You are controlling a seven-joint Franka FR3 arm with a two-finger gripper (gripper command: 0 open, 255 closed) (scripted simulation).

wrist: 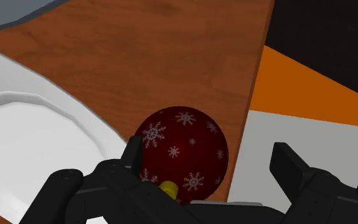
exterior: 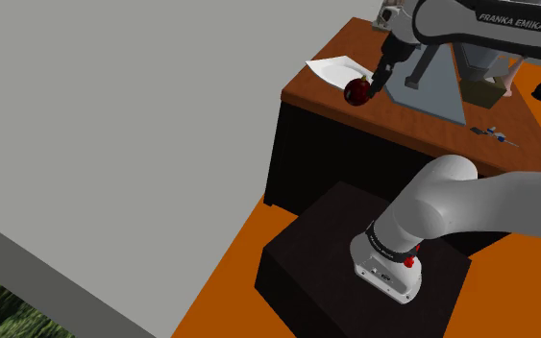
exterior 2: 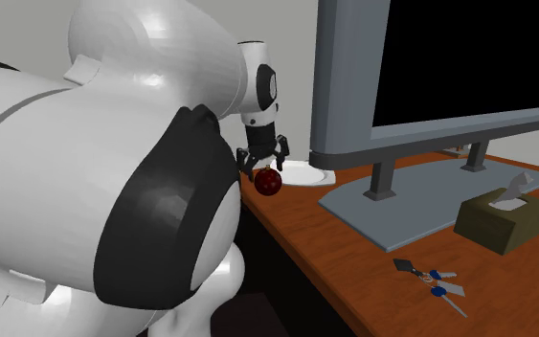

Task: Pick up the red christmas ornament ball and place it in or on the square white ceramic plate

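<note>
1. The wooden desk point(exterior: 403, 120) is seen in the upper right of the shoulder view. Its edge runs just beside the ball, and orange floor point(wrist: 311, 89) is shown past it at the wrist view's right.
2. The square white plate point(wrist: 37, 133) is seen at the left of the wrist view, just beside the ball.
3. The gripper point(wrist: 208, 153) is spread wide and nothing is clasped. The ball is set between the fingers point(wrist: 290, 167), close against one and parted from the other by a clear gap.
4. The red ornament ball point(wrist: 182, 149), patterned with white snowflakes, is found low in the middle of the wrist view, at the very edge of the desk, its yellow cap turned toward the hand.
5. The likeliest failure is judged to be a roll off the desk. If the fingers are closed off-centre, the round ball could be nudged sideways by the nearer finger and lost over the edge before it is pinched.
</note>
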